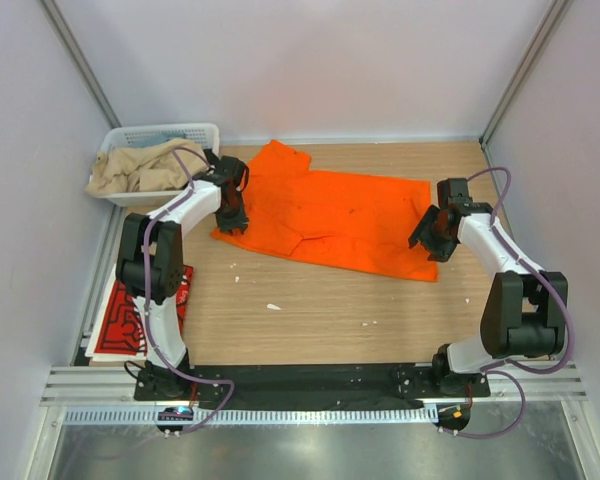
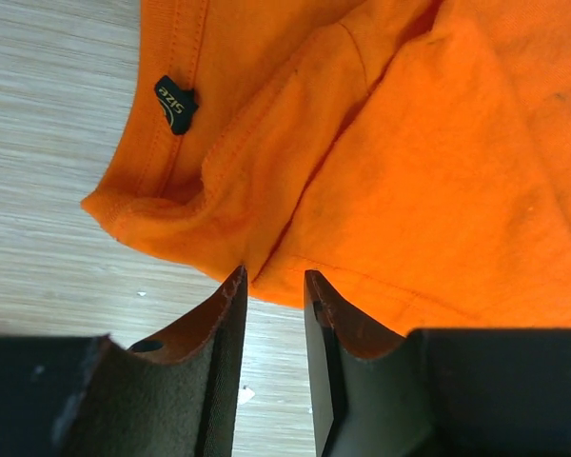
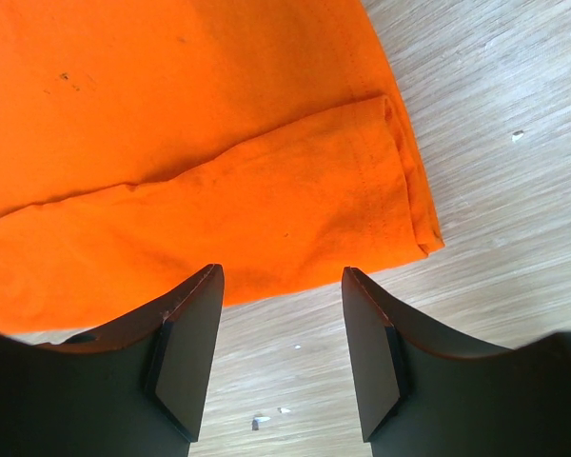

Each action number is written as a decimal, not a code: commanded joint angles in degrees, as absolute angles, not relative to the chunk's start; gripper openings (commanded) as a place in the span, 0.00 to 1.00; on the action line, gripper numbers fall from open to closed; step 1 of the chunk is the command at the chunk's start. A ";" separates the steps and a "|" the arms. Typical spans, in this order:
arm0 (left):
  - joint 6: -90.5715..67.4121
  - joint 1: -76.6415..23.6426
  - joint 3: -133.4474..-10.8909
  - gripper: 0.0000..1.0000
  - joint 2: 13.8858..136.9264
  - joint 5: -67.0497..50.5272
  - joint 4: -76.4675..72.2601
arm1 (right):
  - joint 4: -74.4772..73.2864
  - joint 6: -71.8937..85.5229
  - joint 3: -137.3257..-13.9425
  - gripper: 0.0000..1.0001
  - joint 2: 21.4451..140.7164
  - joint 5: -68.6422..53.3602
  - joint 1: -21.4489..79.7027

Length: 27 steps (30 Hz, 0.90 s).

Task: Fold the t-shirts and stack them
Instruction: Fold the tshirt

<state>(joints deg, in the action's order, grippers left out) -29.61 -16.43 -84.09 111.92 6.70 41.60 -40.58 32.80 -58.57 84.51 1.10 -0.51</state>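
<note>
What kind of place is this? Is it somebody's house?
Probably a robot lab booth, not a house: a left arm and a right arm are bolted to a wooden table, with plain white walls around.

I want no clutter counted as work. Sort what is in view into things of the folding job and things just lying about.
Job:
orange t-shirt, spread on the table
red t-shirt with white lettering, at the table's left edge
left pincer and right pincer, at the orange shirt's two ends
white basket
beige clothing in it, still to be folded

Lying about:
small white scraps on the table
</note>
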 commanded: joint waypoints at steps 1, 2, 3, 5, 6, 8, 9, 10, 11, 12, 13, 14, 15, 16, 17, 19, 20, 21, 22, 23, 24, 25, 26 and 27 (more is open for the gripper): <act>-28.39 -16.17 -85.17 0.32 111.71 9.58 41.75 | -39.73 31.82 -59.06 0.59 84.81 0.79 -0.44; -28.21 -16.17 -85.17 0.33 111.88 9.67 41.66 | -39.90 31.82 -59.15 0.59 84.90 0.79 -0.44; -28.21 -16.17 -85.17 0.33 111.97 9.49 41.75 | -39.90 31.82 -59.15 0.59 84.90 0.70 -0.44; -28.30 -16.26 -85.17 0.33 112.67 8.79 41.75 | -39.81 31.73 -59.24 0.59 84.99 0.79 -0.44; -28.47 -16.17 -85.08 0.33 112.76 8.53 41.75 | -39.81 31.73 -59.24 0.59 84.99 0.79 -0.44; -28.65 -16.17 -84.90 0.32 113.11 8.27 41.57 | -39.99 31.82 -59.33 0.59 84.99 0.79 -0.44; -28.74 -16.26 -84.73 0.31 113.20 8.00 41.40 | -39.99 31.82 -59.41 0.59 85.08 0.70 -0.44; -28.83 -16.17 -84.55 0.31 113.20 7.74 41.14 | -39.99 31.90 -59.50 0.59 85.08 0.70 -0.44; -28.83 -16.17 -84.46 0.30 113.29 7.21 40.96 | -39.99 31.82 -59.41 0.59 85.08 0.79 -0.44; -28.83 -16.17 -84.55 0.29 113.29 7.12 40.96 | -39.99 31.82 -59.50 0.59 85.17 0.09 -0.44; -28.83 -16.17 -84.55 0.29 113.29 7.12 40.96 | -39.99 31.82 -59.50 0.59 85.08 -1.13 -0.44; -28.92 -16.17 -84.55 0.27 113.20 6.86 40.87 | -39.99 31.90 -59.41 0.59 85.08 -1.14 -0.44; -28.92 -16.17 -84.55 0.26 113.12 6.77 40.78 | -39.90 31.82 -59.41 0.59 85.17 -1.14 -0.44; -29.09 -16.17 -84.64 0.25 113.03 6.77 40.78 | -39.90 31.90 -59.33 0.59 85.08 -1.14 -0.44; -29.18 -16.17 -84.73 0.25 112.85 6.59 40.78 | -39.82 31.90 -59.24 0.59 85.08 -1.14 -0.44; -29.35 -16.26 -84.73 0.23 112.41 6.42 40.87 | -39.64 31.91 -59.24 0.59 85.08 -1.23 -0.44; -29.62 -16.26 -84.64 0.22 112.24 6.42 40.87 | -39.73 31.99 -59.15 0.59 85.17 -1.32 -0.44; -29.71 -16.35 -84.64 0.22 111.98 6.24 40.87 | -39.55 32.08 -59.15 0.59 85.34 -1.32 -0.44; -29.79 -16.35 -84.55 0.22 111.97 6.15 40.87 | -39.55 31.99 -59.15 0.59 85.25 -1.41 -0.44; -29.97 -16.35 -84.46 0.21 111.97 5.98 40.96 | -39.46 32.08 -59.15 0.59 85.34 -1.41 -0.44; -30.14 -16.35 -84.38 0.19 111.97 5.89 40.87 | -39.46 32.17 -59.15 0.59 85.25 -1.41 -0.44; -30.23 -16.35 -84.29 0.18 111.97 5.63 40.96 | -39.38 32.25 -59.15 0.59 85.25 -1.41 -0.44; -30.32 -16.43 -84.20 0.17 112.06 5.63 40.87 | -39.38 32.34 -59.15 0.59 85.34 -1.41 -0.44; -30.32 -16.44 -84.20 0.13 112.15 5.62 40.96 | -39.38 32.43 -59.24 0.59 85.43 -1.41 -0.44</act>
